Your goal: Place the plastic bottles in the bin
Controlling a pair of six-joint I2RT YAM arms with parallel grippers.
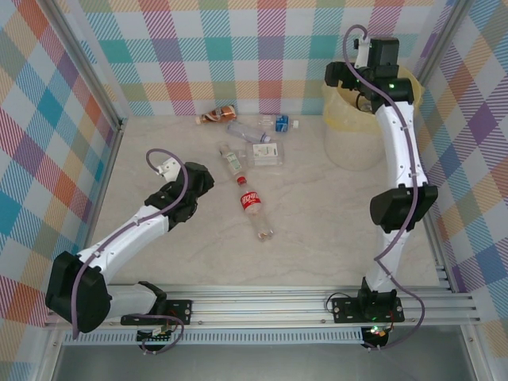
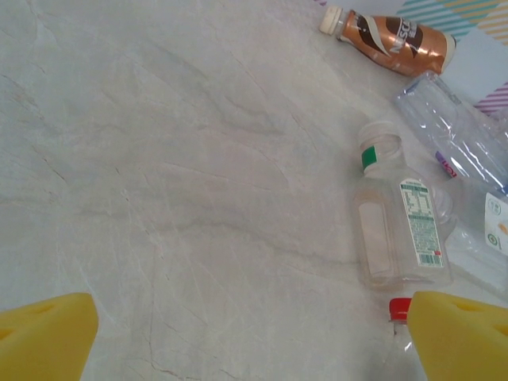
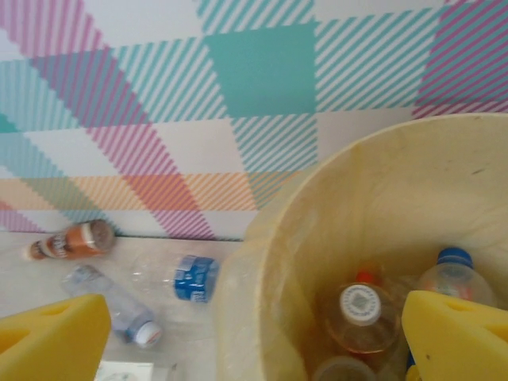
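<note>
The bin (image 1: 349, 119), a cream-yellow bucket with a liner, stands at the back right. My right gripper (image 1: 373, 75) hangs open over it, holding nothing. In the right wrist view the gripper (image 3: 254, 341) looks down past the bin's rim (image 3: 262, 262) at a white-capped bottle (image 3: 361, 313) and a blue-capped bottle (image 3: 456, 274) inside. Several plastic bottles lie on the table: brown (image 1: 218, 113), blue-labelled (image 1: 279, 123), green-labelled (image 1: 232, 161) and red-labelled (image 1: 252, 205). My left gripper (image 1: 198, 186) is open left of them. Its wrist view has the gripper (image 2: 254, 341) over bare table, the green-labelled bottle (image 2: 401, 230) ahead right.
A flat white-labelled packet (image 1: 266, 153) and a crushed clear bottle (image 1: 246, 131) lie among the others. Checked walls with metal posts close in the table on three sides. The red cap (image 2: 399, 308) sits just beside my left gripper's right finger (image 2: 464, 337).
</note>
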